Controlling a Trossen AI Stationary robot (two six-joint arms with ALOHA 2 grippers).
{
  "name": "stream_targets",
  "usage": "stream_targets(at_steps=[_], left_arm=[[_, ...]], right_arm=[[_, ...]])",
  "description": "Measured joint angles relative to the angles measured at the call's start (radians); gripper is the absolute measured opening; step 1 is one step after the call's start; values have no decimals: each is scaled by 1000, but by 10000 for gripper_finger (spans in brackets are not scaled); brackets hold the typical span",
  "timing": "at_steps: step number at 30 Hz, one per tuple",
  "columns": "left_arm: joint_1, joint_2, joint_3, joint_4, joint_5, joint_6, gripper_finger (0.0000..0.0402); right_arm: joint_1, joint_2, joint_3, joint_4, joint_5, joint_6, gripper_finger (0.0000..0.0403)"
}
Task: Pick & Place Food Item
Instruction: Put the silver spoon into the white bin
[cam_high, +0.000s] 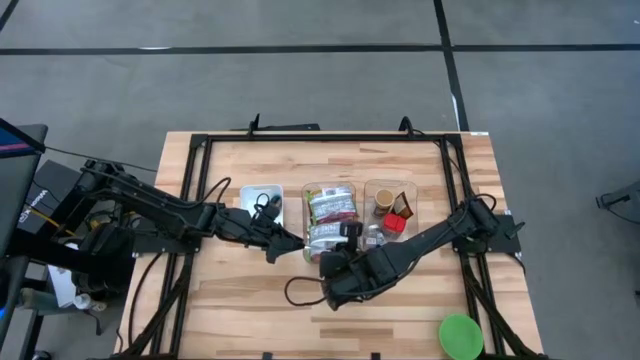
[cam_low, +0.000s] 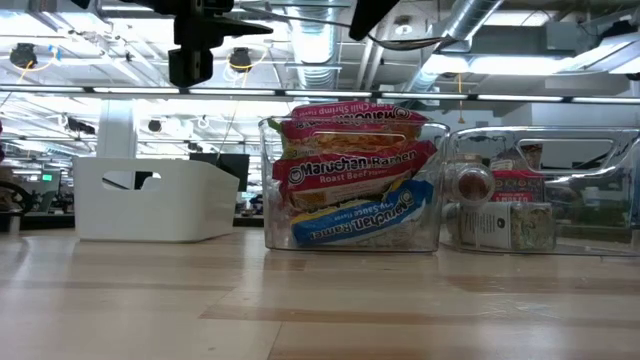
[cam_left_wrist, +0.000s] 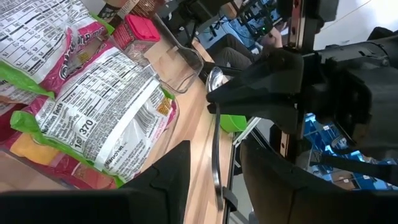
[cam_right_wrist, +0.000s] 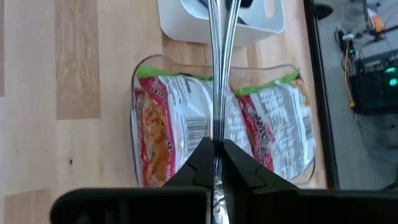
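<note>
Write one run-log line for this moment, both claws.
right claw: shut on spoon | left claw: open around its handle | place: near ramen bin

My table (cam_high: 240, 310) is pale, smooth wood with a matt grain. The ramen packs (cam_right_wrist: 180, 118) are glossy, crinkled plastic inside a clear, shiny plastic bin (cam_low: 268, 180). The white bin (cam_low: 150, 198) looks matt plastic. Between my fingers (cam_right_wrist: 199, 163) sits a polished metal utensil (cam_right_wrist: 219, 81)

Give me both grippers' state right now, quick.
Left gripper: open, jaws either side of the metal spoon, not clamping it.
Right gripper: shut on the metal spoon.
</note>
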Motion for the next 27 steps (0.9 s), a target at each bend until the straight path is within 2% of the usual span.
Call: stream_targets(at_steps=[9,19,27], left_arm=[[0,0,0,-11,85,0,135],[0,0,0,-98,86,-10,135],[0,0,0,-95,87,-11,135]], right_arm=[[-17,0,0,17,14,-154,4],[-28,0,0,64,14,-354,4],[-44,0,0,95,-11,-493,4]])
